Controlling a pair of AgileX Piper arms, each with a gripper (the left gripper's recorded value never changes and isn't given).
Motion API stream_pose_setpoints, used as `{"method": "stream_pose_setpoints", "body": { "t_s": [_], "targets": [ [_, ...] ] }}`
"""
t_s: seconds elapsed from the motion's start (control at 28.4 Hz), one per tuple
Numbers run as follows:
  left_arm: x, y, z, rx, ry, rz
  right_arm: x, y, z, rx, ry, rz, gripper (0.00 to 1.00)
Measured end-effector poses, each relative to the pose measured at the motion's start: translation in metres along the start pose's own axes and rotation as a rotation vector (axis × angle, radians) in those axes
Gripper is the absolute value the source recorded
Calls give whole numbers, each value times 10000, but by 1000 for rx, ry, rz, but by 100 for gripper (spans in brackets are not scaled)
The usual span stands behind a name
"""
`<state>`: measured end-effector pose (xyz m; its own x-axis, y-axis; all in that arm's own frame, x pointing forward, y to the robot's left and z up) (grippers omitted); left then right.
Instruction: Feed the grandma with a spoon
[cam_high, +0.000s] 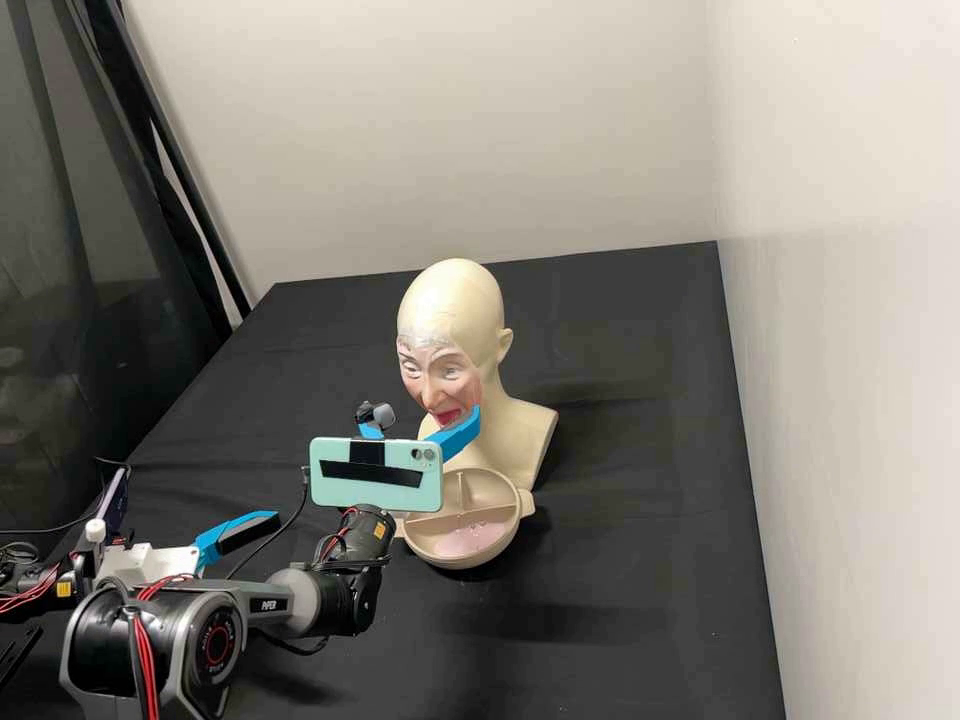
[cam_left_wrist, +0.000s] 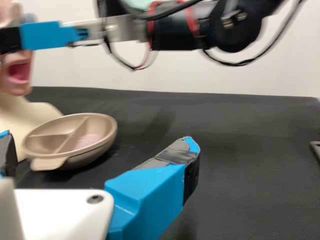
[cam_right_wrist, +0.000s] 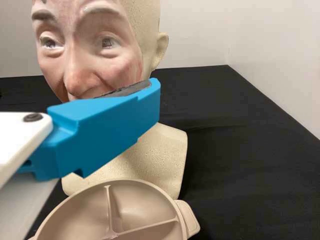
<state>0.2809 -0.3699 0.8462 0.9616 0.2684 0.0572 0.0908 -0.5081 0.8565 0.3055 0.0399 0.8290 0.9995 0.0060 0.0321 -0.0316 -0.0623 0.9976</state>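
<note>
A flat black desk (cam_high: 620, 330) with a dark cloth cover fills the lower middle of the frame and runs back to the room's corner. A plain cream back wall (cam_high: 420, 130) stands behind it, across the top. A smooth white side wall (cam_high: 850, 300) runs down the right side and meets the desk's edge. On the left is a big dark sheer curtain (cam_high: 60, 250) with slanted black bars (cam_high: 170, 170) beside it. Soft light falls on both walls.
</note>
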Motion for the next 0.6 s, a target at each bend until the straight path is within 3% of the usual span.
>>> {"method": "stream_pose_setpoints", "body": {
  "t_s": [0.28, 0.6],
  "targets": [
    [18, -70, -270, -15, 89, -21, 0, 0, 0, 0, 0, 0, 100],
    [17, -71, -318, -15, 101, -17, 0, 0, 0, 2, 0, 0, 100]
  ]
}}
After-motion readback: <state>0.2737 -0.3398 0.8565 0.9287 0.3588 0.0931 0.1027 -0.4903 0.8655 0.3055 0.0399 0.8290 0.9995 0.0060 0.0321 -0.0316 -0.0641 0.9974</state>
